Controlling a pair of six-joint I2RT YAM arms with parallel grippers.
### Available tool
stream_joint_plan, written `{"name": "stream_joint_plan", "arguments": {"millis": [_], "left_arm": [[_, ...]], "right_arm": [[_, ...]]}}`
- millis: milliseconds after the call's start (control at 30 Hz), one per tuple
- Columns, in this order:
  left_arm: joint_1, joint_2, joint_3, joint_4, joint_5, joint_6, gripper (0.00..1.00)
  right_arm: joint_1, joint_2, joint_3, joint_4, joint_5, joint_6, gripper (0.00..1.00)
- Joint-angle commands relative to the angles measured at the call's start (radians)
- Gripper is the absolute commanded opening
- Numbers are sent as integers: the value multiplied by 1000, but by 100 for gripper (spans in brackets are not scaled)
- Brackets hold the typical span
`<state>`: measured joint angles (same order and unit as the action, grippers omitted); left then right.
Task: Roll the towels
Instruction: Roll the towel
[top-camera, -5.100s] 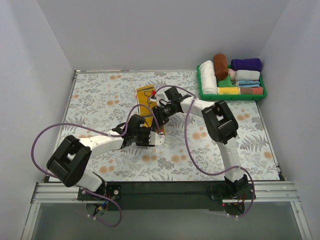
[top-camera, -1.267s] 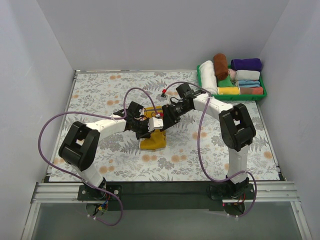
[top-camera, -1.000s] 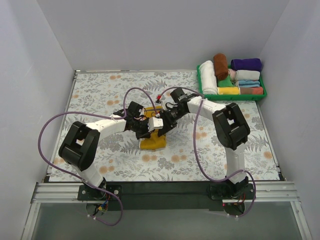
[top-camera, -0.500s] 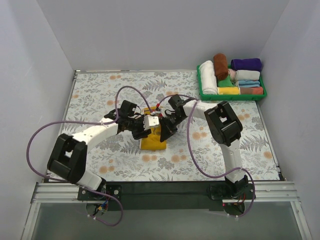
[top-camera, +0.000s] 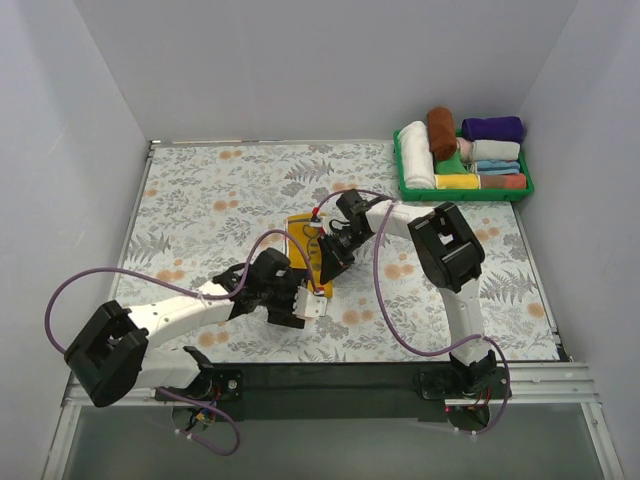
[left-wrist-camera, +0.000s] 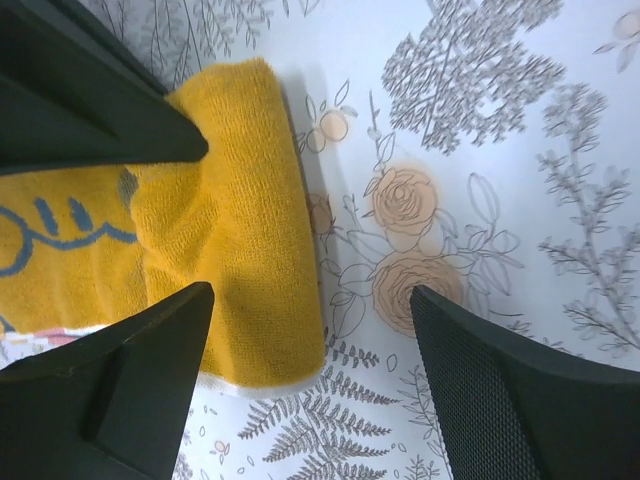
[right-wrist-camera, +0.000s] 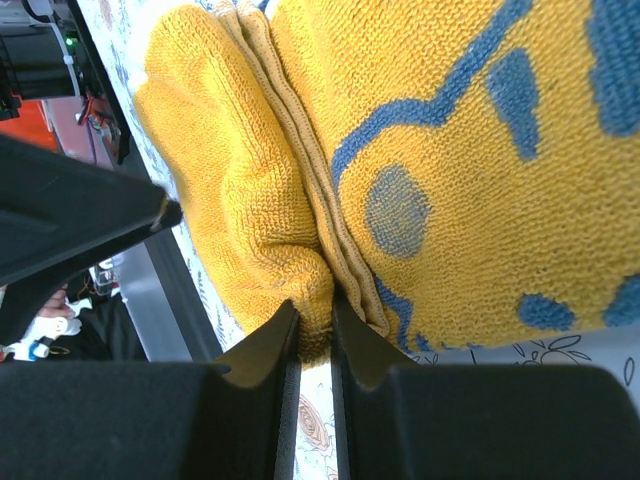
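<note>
The mustard-yellow towel (top-camera: 299, 232) lies on the floral bench (top-camera: 200, 200) about at its middle, stretched from far to near, with blue-grey markings on its upper face. Its near end is turned over into a thick folded edge (left-wrist-camera: 245, 220). The right fingers (top-camera: 326, 260) sit at the right side of this towel, toward its near end. In the right wrist view they are nearly closed, pinching a fold of the yellow cloth between their tips. The left fingers (top-camera: 302, 300) are at the towel's near end, low over the bench. In the left wrist view they are spread wide apart: one tip is over the yellow fold and the other over bare bench beside it. Whether either tip touches the cloth cannot be told. The rust-brown towel (top-camera: 441, 132) is already a roll, lying in the green tray (top-camera: 466, 194) at the far right corner of the bench, among other rolled cloths, well apart from both arms.
</note>
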<state>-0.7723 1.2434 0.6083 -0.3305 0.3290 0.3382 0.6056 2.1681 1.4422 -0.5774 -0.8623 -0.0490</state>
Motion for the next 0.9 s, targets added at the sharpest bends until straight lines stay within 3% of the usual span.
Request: {"name": "stream_joint_plan", "arguments": {"millis": [0,267,433,500,600,667,767,867], "left_arm": [[-33,4,-39,168,-151,15,75],[-73,76,-110,286,-196,35,65],[-76,132,-85,257,-131,59,47],[-76,171,-53,177,-96,38,31],[-76,202,33,18,2,-16,21],[-74,220,95,-98,100,-63,8],[-74,258,171,-235,249,-108,0],[-71,318,211,-333,330,-143,0]], "right_arm": [[14,44,6,-24,62,-28,18],[14,70,-6,-27,45,-43,19],[13,76,-2,-29,43,-45,19],[11,68,-12,-30,48,-48,19],[7,26,-55,-35,54,-55,19],[0,-30,-94,-35,55,-64,20],[-10,-125,-173,-33,77,-95,25],[-39,-218,-213,-41,103,-118,53]]}}
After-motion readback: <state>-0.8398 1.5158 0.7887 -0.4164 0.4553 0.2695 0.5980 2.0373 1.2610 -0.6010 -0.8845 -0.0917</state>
